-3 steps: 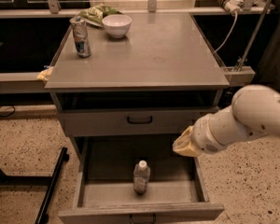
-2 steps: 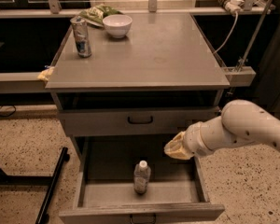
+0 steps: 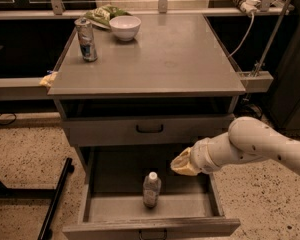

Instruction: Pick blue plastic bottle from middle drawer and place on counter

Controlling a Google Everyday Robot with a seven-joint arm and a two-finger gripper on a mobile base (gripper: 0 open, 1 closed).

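The blue plastic bottle (image 3: 151, 189), clear with a white cap, stands upright on the floor of the open middle drawer (image 3: 110, 206), near its front centre. My gripper (image 3: 182, 164) is at the end of the white arm that comes in from the right. It hangs over the drawer's right side, a little to the right of and above the bottle, not touching it. The counter (image 3: 170, 59) is the flat grey top of the cabinet above.
A silver-blue can (image 3: 86, 39), a white bowl (image 3: 125, 27) and a green bag (image 3: 102, 14) sit at the counter's back left. The upper drawer (image 3: 150, 129) is closed. A black bar (image 3: 55, 204) lies on the floor at the left.
The arm has moved left and down over the open drawer, bringing the gripper closer to the bottle. The bottle has not moved.
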